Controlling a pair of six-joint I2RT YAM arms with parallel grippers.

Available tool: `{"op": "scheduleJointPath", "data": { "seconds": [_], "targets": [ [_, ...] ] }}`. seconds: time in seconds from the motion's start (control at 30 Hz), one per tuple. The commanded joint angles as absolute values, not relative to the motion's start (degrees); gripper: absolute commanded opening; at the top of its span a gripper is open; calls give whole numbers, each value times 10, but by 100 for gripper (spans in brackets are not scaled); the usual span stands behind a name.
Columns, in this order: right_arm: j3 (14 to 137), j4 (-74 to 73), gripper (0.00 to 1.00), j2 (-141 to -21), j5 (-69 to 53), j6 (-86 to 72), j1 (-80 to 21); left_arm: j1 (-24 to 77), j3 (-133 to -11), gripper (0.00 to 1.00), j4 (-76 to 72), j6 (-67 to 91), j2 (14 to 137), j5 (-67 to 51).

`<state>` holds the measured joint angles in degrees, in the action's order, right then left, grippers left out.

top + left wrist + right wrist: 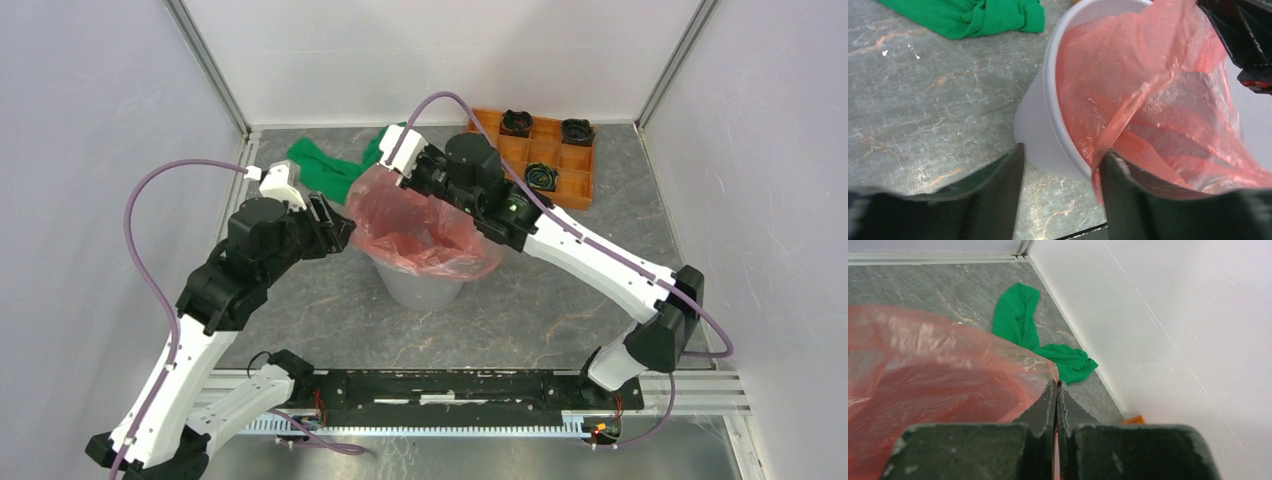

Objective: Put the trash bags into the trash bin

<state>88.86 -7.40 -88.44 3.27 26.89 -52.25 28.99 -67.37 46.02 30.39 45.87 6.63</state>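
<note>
While your right end effector (1056,390) pinched the red-orange plastic film bag (923,375), your open left end effector (1062,152) had the round grey plastic bin (1033,120) dead ahead.

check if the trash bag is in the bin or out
Partly in: the trash bag lines the inside of the trash bin, but its mouth rises above the rim, one edge pinched in the right gripper.

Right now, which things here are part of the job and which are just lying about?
Part of the job: red-orange trash bag, draped in the grey trash bin; right gripper, pinching the bag's edge; left gripper, open at the bin's rim.

Just lying about: green cloth; orange-brown tray holding three black round items.
</note>
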Motion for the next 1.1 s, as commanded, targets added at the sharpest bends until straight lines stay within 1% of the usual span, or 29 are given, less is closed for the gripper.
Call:
{"op": "scheduleJointPath", "data": {
  "seconds": [0.0, 0.07, 0.1, 0.27, 0.43, 0.6, 0.7, 0.8, 0.9, 0.97, 1.07],
  "targets": [
    [951, -82, 1, -921, 21, 296, -493, 288, -689, 55, 469, 345, 480, 128],
    [972, -91, 1, -941, 17, 296, -478, 288, -674, 42, 465, 353, 482, 139],
    [980, -95, 1, -950, 9, 296, -470, 288, -665, 38, 462, 355, 482, 140],
    [1005, -118, 3, -983, -66, 309, -441, 287, -620, 27, 450, 365, 472, 143],
    [1022, -121, 8, -1011, -85, 308, -425, 288, -588, 26, 442, 381, 453, 138],
    [1043, -106, 14, -1047, -89, 270, -407, 288, -557, 23, 429, 391, 450, 132],
    [1047, -101, 14, -1063, -102, 252, -403, 288, -552, 21, 426, 392, 445, 137],
    [1039, -82, 15, -1065, -126, 232, -403, 288, -554, 22, 417, 388, 431, 143],
    [1037, -66, 17, -1071, -123, 214, -402, 288, -560, 27, 413, 386, 434, 160],
    [1042, -60, 17, -1080, -105, 201, -400, 288, -564, 29, 411, 385, 454, 164],
    [1043, -57, 22, -1092, -88, 187, -394, 288, -558, 27, 406, 390, 482, 164]
  ]
}}
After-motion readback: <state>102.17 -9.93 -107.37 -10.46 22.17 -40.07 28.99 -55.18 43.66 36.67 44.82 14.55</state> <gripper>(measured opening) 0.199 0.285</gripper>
